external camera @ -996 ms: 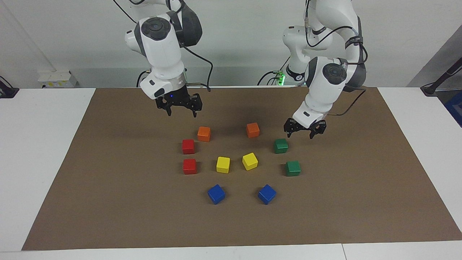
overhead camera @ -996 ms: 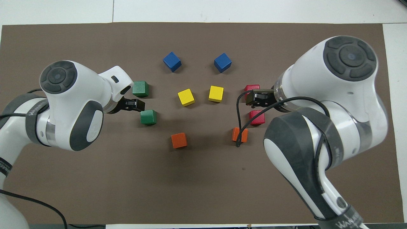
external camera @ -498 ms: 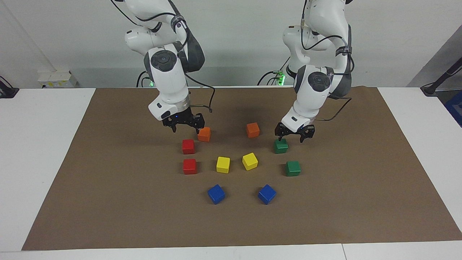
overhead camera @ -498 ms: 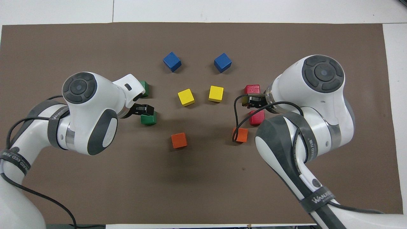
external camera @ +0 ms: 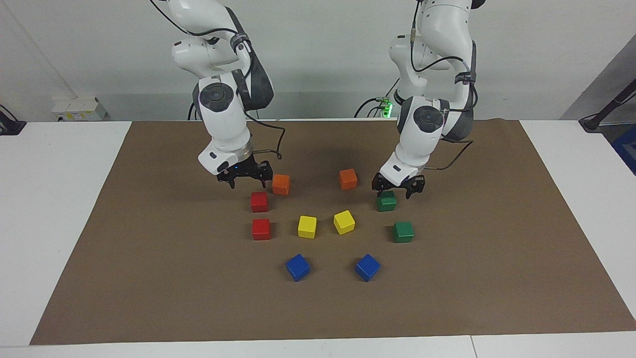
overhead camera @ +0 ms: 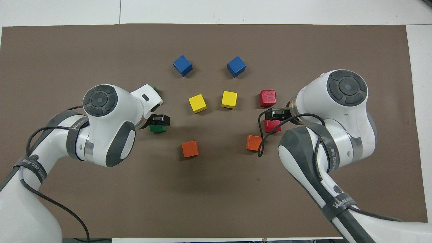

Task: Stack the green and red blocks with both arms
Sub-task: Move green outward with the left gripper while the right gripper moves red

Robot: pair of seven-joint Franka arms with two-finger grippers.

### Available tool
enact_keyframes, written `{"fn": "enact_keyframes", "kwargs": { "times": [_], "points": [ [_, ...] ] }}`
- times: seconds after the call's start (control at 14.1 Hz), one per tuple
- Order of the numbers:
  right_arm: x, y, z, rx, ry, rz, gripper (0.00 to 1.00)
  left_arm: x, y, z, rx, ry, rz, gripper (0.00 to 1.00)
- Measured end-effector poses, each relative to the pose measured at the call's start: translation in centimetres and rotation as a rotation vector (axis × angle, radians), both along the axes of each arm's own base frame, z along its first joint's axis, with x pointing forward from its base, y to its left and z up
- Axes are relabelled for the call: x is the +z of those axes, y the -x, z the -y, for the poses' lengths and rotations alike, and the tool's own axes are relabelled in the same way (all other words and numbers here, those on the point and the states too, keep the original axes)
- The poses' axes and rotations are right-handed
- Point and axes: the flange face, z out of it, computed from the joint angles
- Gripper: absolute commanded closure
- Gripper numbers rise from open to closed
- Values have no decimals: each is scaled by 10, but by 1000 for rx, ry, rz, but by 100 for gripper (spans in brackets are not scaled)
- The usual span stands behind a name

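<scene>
Left gripper point(external camera: 399, 191) jaws wide, straddling nearer green block point(external camera: 386, 201) for pick. Right gripper point(external camera: 244, 178) jaws wide, over nearer red block point(external camera: 259, 201). Second green point(external camera: 403, 231) and second red point(external camera: 261, 229) farther out on counter, likely stack bases.

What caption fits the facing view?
Open left gripper over a green block, open right gripper near a red block.
</scene>
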Motion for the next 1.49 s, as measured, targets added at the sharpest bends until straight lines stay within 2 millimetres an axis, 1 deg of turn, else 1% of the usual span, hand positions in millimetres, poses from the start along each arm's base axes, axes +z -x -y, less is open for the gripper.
{"fn": "enact_keyframes", "kwargs": {
  "times": [0.21,0.71,0.78,0.85,0.92,1.0,1.07,1.28,1.49],
  "points": [
    [-13,3,0,1,-4,13,0,-13,2,9,-8,-4,-10,0],
    [-48,14,0,6,-9,34,0,-33,0,9,-7,-7,-17,0],
    [-51,13,-2,8,-11,39,0,-34,0,9,-7,-7,-18,4],
    [-54,13,-3,9,-11,39,0,-34,0,9,-7,-7,-18,14],
    [-57,13,-4,10,-11,39,0,-34,0,9,-7,-7,-18,36],
    [-60,12,-4,10,-13,45,0,-35,0,9,-7,-8,-19,65],
    [-64,11,-4,10,-15,50,0,-36,1,9,-7,-9,-21,100],
    [-75,15,-3,9,-12,42,0,-38,3,8,-6,-11,-26,100],
    [-79,18,-3,10,-10,37,0,-38,3,8,-5,-11,-27,100]
  ]
}}
